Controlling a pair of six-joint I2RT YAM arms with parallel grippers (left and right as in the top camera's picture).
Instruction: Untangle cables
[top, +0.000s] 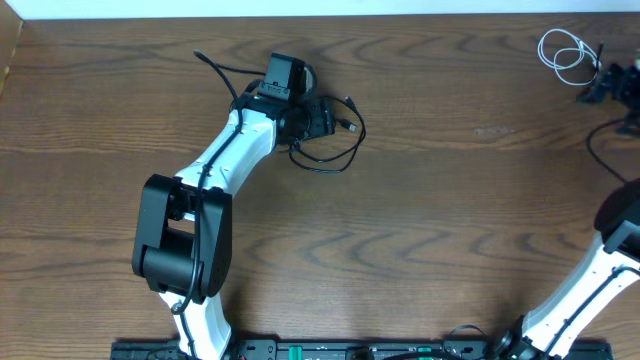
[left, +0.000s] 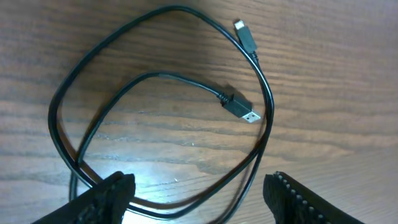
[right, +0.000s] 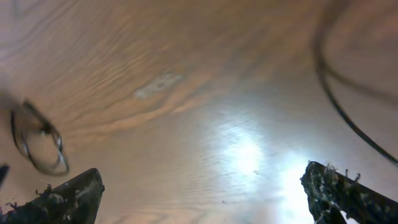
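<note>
Where the black cable (left: 53, 115) lay: in a loose loop on the wooden surface (top: 450, 220), directly under the left gripper (left: 199, 202).
Plugs: the broad USB plug (left: 241, 110) sat inside the loop; the small plug (left: 245, 36) lay at its upper edge, just beside the outer strand.
White cable (top: 562, 52): coiled at the far right corner, well apart from the black one, so the two looked already separated.
Left gripper: jaws stood partly open and held nothing; the loop's lower arc ran between the fingers.
Right gripper (right: 199, 199): spread fully and empty, raised over bare wood near the white coil; its view was too blurred to show more.
Step in hand: probably opening out the black loop, which seemed to cross itself at its lower left.
Doing it well: closing on one strand only, near the USB plug, and drawing it outward along the wood seemed the best way.
Risk: pinching both strands at the crossing would likely tighten the loop.
</note>
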